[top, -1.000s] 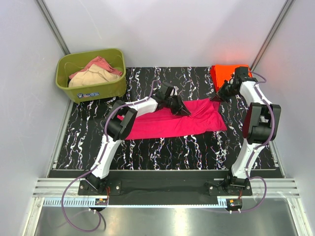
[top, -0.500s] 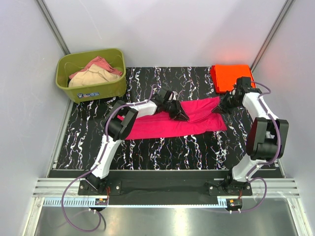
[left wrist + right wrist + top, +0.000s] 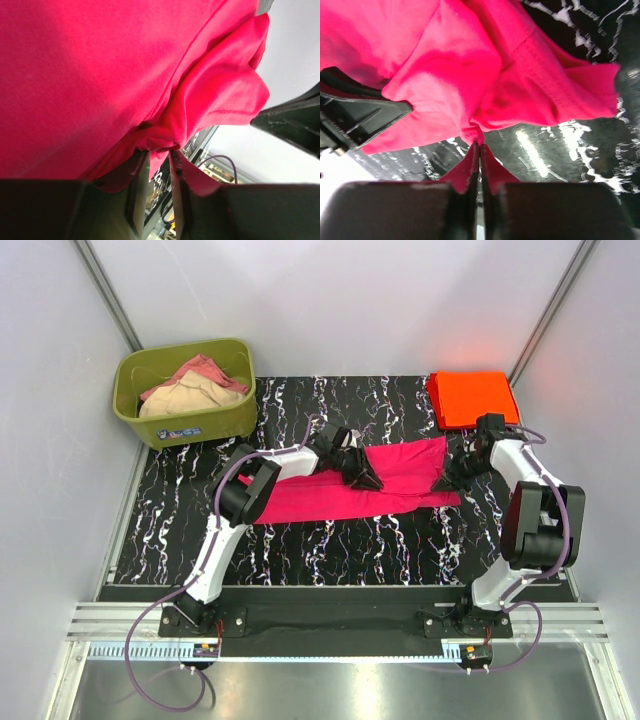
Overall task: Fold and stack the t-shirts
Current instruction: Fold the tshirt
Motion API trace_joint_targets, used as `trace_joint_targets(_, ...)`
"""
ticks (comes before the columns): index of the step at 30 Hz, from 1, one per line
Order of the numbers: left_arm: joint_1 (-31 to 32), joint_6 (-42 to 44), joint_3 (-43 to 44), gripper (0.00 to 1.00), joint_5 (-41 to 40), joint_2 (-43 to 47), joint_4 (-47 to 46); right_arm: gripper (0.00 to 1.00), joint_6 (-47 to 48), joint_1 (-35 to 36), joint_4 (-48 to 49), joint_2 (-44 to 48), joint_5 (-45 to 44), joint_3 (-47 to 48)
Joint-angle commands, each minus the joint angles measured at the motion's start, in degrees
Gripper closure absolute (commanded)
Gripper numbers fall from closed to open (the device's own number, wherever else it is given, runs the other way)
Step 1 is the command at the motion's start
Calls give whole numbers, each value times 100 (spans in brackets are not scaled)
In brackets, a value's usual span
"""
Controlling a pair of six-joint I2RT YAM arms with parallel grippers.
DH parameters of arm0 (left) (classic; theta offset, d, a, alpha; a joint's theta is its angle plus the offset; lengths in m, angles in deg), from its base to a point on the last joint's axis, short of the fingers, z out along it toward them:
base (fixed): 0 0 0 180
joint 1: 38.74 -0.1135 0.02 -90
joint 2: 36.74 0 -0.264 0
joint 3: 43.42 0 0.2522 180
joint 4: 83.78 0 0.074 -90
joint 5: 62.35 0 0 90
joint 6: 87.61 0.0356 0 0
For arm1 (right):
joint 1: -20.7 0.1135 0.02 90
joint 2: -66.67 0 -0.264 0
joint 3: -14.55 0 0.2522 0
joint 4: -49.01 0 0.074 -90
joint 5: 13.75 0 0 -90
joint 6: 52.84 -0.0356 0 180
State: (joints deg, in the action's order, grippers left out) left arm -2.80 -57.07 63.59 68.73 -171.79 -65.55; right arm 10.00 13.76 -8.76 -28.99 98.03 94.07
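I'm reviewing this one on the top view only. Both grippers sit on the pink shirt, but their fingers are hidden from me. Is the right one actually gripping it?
Observer: Yes. In the right wrist view the right gripper is shut, with a pinch of the pink shirt between its tips.
Operator: And the left one?
Observer: The left gripper has its fingers apart. A bunched fold of the shirt sits at their tips, and the table shows through the gap below it. Whether the fold is gripped, I cannot tell.
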Motion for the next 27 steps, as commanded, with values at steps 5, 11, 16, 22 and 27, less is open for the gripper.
trace_joint_targets(5, -17, 759, 35, 69, 321, 680, 431, 70, 501, -97, -484, -155, -754, 648)
trace_joint_targets(11, -17, 1499, -79, 69, 374, 1217, 1012, 57, 352, -88, -706, 187, -562, 869)
trace_joint_targets(16, 97, 1324, 411, 71, 576, 954, 872, 61, 229, -80, -495, -66, -96, 869)
trace_joint_targets(22, 211, 779, 659, 72, 664, 339, 248, 78, -254, -62, 224, -637, 730, 737)
trace_joint_targets(27, 115, 918, 1158, 72, 559, -373, 369, 80, -273, -71, 490, -1340, 582, 1025)
